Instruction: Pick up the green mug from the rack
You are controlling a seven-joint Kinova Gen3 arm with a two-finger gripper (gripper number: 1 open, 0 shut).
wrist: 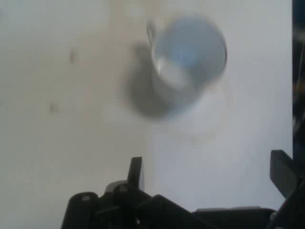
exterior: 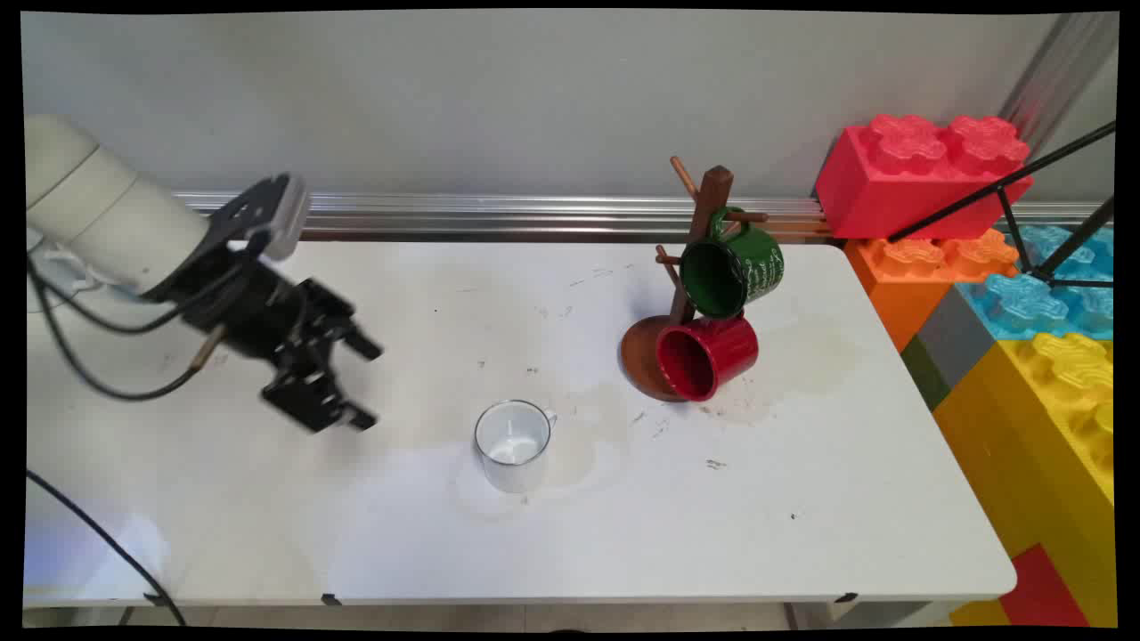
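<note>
Small white enamel mug (exterior: 514, 442) w/ a thin handle, standing upright mid-table, mouth up, nothing in it as far as I can see. Black two-finger gripper (exterior: 361, 383) hangs to its left, well apart, tilted toward it; fingers spread wide, holding nothing. From the hand's own camera the mug (wrist: 187, 57) sits ahead between the two fingertips (wrist: 136, 171), not reached. So: mug untouched on the table, no grasp made.

Further right, a wooden mug tree (exterior: 690, 267) on a round base carries a green mug (exterior: 732, 264) up top and a red mug (exterior: 706, 354) lower down, both hung sideways.

White table (exterior: 802, 534) is scuffed, faint stains round the mug. Plain wall behind w/ a metal rail; big toy bricks (exterior: 980, 240), red, orange, blue, yellow, stacked at right.
</note>
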